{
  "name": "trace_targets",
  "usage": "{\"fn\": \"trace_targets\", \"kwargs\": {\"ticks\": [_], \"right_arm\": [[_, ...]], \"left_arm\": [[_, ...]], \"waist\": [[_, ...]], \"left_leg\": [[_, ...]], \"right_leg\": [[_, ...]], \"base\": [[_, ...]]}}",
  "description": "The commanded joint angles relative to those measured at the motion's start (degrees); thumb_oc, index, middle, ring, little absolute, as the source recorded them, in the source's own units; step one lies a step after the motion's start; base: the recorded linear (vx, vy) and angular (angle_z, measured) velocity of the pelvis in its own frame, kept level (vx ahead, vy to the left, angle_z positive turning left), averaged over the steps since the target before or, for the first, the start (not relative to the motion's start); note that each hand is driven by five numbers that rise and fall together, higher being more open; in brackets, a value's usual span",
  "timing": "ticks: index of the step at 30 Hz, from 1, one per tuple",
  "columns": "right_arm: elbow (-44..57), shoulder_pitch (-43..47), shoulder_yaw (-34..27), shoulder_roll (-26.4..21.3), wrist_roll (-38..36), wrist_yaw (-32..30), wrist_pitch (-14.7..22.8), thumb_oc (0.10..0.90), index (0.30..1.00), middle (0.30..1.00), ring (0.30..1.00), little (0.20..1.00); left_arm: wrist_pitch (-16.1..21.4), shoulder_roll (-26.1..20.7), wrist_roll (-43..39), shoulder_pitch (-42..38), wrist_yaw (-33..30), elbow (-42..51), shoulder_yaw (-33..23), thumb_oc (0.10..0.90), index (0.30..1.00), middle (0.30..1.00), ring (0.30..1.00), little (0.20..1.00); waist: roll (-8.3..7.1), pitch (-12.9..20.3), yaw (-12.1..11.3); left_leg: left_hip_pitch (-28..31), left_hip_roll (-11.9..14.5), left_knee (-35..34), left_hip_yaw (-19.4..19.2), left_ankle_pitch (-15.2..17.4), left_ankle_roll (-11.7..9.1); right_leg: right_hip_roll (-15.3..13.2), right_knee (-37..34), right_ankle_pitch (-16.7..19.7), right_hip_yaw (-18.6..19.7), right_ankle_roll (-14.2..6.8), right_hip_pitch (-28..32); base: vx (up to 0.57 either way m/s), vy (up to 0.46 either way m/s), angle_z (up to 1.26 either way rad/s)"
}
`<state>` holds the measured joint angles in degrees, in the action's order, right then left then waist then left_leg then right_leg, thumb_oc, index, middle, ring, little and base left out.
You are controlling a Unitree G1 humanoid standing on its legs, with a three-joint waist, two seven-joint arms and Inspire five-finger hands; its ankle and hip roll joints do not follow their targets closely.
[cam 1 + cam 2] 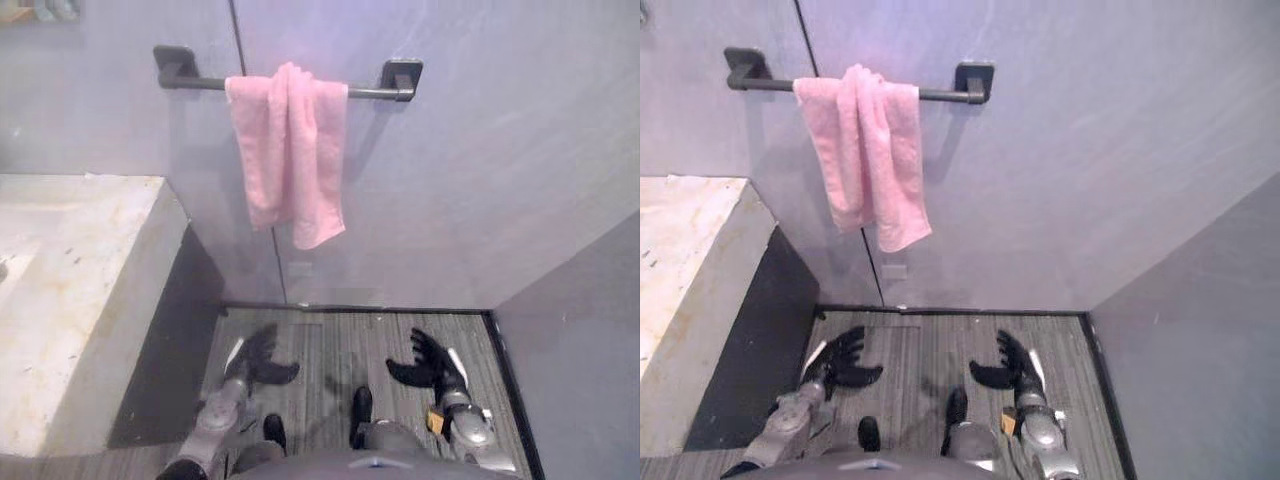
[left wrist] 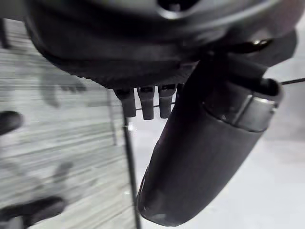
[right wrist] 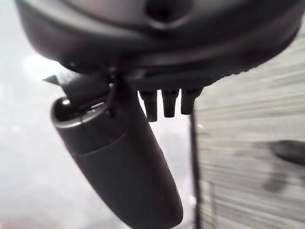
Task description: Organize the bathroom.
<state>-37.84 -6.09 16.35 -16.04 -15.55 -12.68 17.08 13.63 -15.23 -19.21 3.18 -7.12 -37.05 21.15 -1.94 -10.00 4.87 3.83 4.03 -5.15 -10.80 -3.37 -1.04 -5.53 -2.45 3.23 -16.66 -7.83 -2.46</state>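
A pink towel [image 1: 290, 150] hangs bunched over a dark towel bar [image 1: 380, 93] on the grey wall ahead; its folds fall unevenly, the right side lower. My left hand [image 1: 256, 362] is low over the striped floor at lower left, fingers spread and empty. My right hand [image 1: 428, 366] mirrors it at lower right, also spread and holding nothing. Each wrist view shows straight fingers [image 2: 147, 102] and a thumb [image 3: 124, 167] with only floor and wall past them. Both hands are far below the towel.
A pale stone counter [image 1: 80, 290] with a dark side panel stands at the left. Grey walls close the front and the right side [image 1: 580, 340]. The striped floor [image 1: 350, 345] runs between counter and right wall.
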Motion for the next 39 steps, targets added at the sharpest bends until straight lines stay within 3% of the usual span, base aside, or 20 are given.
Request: {"fn": "trace_targets", "kwargs": {"ticks": [1, 2, 3, 6, 9, 11, 13, 15, 16, 20, 27, 32, 39], "right_arm": [[9.81, 3.39, -0.19, -3.05, 4.65, -8.54, 8.77, 0.8, 0.9, 0.9, 0.9, 0.9], [9.81, 3.39, -0.19, -3.05, 4.65, -8.54, 8.77, 0.8, 0.9, 0.9, 0.9, 0.9], [13.32, 2.96, -0.8, -3.95, 6.05, -11.08, 11.94, 0.8, 0.9, 0.9, 0.9, 0.9], [21.47, 2.82, -3.32, -5.7, 9.01, -15.63, 15.82, 0.8, 0.9, 0.9, 0.9, 0.9], [26.75, 3.21, -4.44, -7.46, 11.31, -18.26, 17.59, 0.8, 0.9, 0.9, 0.9, 0.9], [30.31, 4.49, -4.79, -9.64, 13.26, -18.5, 17.36, 0.8, 0.9, 0.9, 0.9, 0.9], [31.74, 5.71, -4.63, -10.44, 12.98, -17.58, 17.12, 0.8, 0.9, 0.9, 0.9, 0.9], [33.17, 6.63, -4.81, -10.83, 11.92, -15.56, 17.59, 0.8, 0.9, 0.9, 0.9, 0.9], [34.16, 6.98, -4.66, -11.87, 12.19, -14.89, 18.23, 0.8, 0.9, 0.9, 0.9, 0.9], [34.74, 9.02, -4.07, -13.31, 7.68, -10.75, 18.44, 0.8, 0.9, 0.9, 0.9, 0.9], [37.65, 13.21, -3.38, -15.05, 5.38, -3.82, 13.36, 0.8, 0.9, 0.9, 0.9, 0.9], [37.6, 17.59, -3.05, -15.76, 3.96, -5.01, 10.38, 0.8, 0.9, 0.9, 0.9, 0.9], [35.48, 23.84, -2.81, -15.14, 0.1, -3.6, 6.1, 0.8, 0.9, 0.9, 0.9, 0.9]], "left_arm": [[8.16, -3.68, 0.31, -4.72, -10.96, 8.02, -1.76, 0.8, 0.9, 0.9, 0.9, 0.9], [8.16, -3.68, 0.31, -4.72, -10.96, 8.02, -1.76, 0.8, 0.9, 0.9, 0.9, 0.9], [9.74, -3.79, 0.41, -4.49, -14.37, 10.76, -2.95, 0.8, 0.9, 0.9, 0.9, 0.9], [12.19, -4.45, 5.45, -4.64, -21.74, 18.32, -4.0, 0.8, 0.9, 0.9, 0.9, 0.9], [13.19, -4.95, 8.56, -5.3, -26.09, 24.02, -4.07, 0.8, 0.9, 0.9, 0.9, 0.9], [13.27, -5.64, 9.69, -6.56, -27.22, 28.09, -4.01, 0.8, 0.9, 0.9, 0.9, 0.9], [13.75, -6.15, 9.87, -7.36, -27.18, 29.79, -4.02, 0.8, 0.9, 0.9, 0.9, 0.9], [13.69, -6.45, 9.07, -7.64, -25.91, 32.38, -4.29, 0.8, 0.9, 0.9, 0.9, 0.9], [13.62, -7.0, 8.62, -8.18, -25.52, 33.22, -4.34, 0.8, 0.9, 0.9, 0.9, 0.9], [12.31, -8.37, 7.57, -10.7, -24.63, 34.13, -3.5, 0.8, 0.9, 0.9, 0.9, 0.9], [8.5, -9.47, 8.17, -12.56, -25.09, 36.48, -3.13, 0.8, 0.9, 0.9, 0.9, 0.9], [6.28, -9.1, 7.94, -12.78, -23.41, 35.9, -1.13, 0.8, 0.9, 0.9, 0.9, 0.9], [6.92, -9.11, 8.55, -12.48, -24.93, 35.97, -1.03, 0.8, 0.9, 0.9, 0.9, 0.9]], "waist": [[-1.23, 1.31, 0.64], [-1.23, 1.31, 0.64], [-1.44, 1.64, 0.71], [-2.13, 2.07, 0.75], [-2.49, 2.06, 0.39], [-3.21, 1.58, -0.62], [-3.14, 1.64, -0.91], [-2.54, 1.74, -1.34], [-2.69, 1.49, -1.34], [-1.51, 2.6, -0.72], [-0.81, 4.21, -1.39], [-0.99, 4.84, -2.38], [-1.21, 5.5, -3.87]], "left_leg": [[3.72, -5.63, 7.25, -2.22, 11.39, 1.44], [3.72, -5.63, 7.25, -2.22, 11.39, 1.44], [3.6, -5.89, 8.2, -2.25, 12.06, 1.52], [3.27, -5.45, 10.9, -2.9, 12.65, 1.2], [1.7, -5.5, 15.65, -1.74, 11.19, 0.15], [-1.86, -3.98, 19.76, -0.4, 8.85, -1.31], [-1.93, -1.69, 14.39, -1.19, 8.22, -1.88], [-1.3, 1.57, 5.56, -3.01, 4.02, -3.17], [-1.56, 2.49, 5.91, -3.03, 3.43, -3.36], [1.92, 2.9, 0.95, -3.99, 2.89, -4.03], [3.05, 1.41, 0.15, -4.19, 4.4, -3.32], [2.97, 1.0, 0.15, -4.52, 5.01, -2.94], [2.77, 0.85, 0.15, -4.58, 5.21, -2.71]], "right_leg": [[0.03, 1.45, 0.92, 1.32, -0.37, 0.66], [0.03, 1.45, 0.92, 1.32, -0.37, 0.66], [0.22, 1.19, 0.77, 1.34, -0.19, 1.02], [1.01, 0.86, 0.11, 1.37, 0.6, 1.87], [2.18, 0.51, -0.89, 1.83, 1.79, 2.78], [2.34, -0.27, -1.35, 2.09, 2.31, 4.3], [2.49, -1.48, -1.35, 2.07, 1.76, 5.57], [2.32, -2.55, -1.65, 1.5, 0.76, 7.08], [1.5, -2.37, -1.79, 1.43, 0.46, 7.42], [-0.23, -2.1, -0.86, -1.08, -1.05, 6.64], [-1.5, -1.52, -0.27, -2.32, -1.92, 6.34], [-1.88, -1.71, -0.22, -2.85, -2.14, 6.48], [-1.97, -2.22, -0.46, -3.2, -1.95, 7.13]], "base": [[0.06, -0.059, -0.15], [0.04, -0.052, -0.2], [0.07, -0.099, -0.17], [0.06, -0.125, -0.04], [0.03, -0.112, 0.07], [0.02, -0.03, 0.09], [0.05, 0.091, 0.04], [0.07, 0.157, 0.08], [0.04, 0.161, 0.1], [0.05, 0.155, 0.08], [0.03, 0.074, 0.03], [0.0, 0.01, 0.0], [0.01, 0.004, 0.02]]}}
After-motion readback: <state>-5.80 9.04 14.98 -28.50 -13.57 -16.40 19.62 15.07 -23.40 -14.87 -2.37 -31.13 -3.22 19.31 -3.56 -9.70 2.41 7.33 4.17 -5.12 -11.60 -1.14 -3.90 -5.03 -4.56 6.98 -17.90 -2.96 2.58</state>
